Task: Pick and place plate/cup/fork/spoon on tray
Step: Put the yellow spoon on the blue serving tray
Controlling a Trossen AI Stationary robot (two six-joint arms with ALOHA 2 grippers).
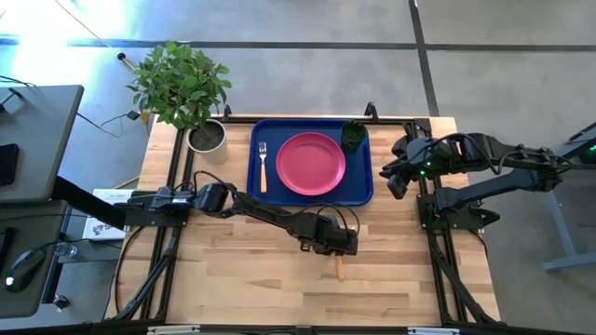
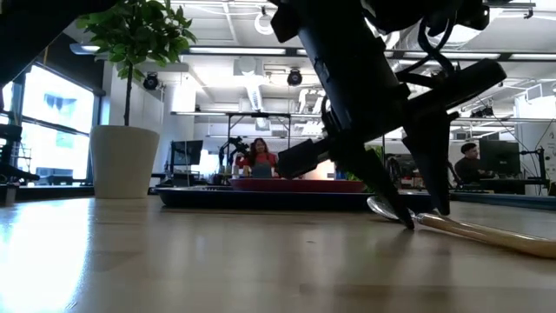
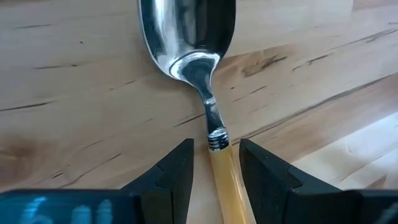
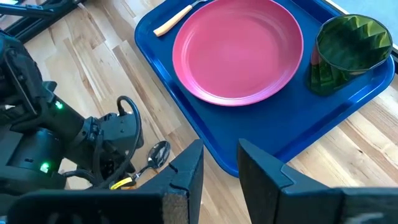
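I find plate (image 1: 311, 164), cup (image 1: 353, 136), fork (image 1: 263, 166) on tray (image 1: 363, 191); spoon (image 3: 198, 56) remains outside it (left gripper (image 3: 216, 168) jaws released, straddling its handle).

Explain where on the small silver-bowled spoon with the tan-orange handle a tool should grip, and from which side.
Grip the small silver-bowled spoon with the tan-orange handle on the handle just behind the metal collar, coming from straight above. It lies flat on the wooden table, and the handle is narrow and straight. The left tool already straddles it there, open.
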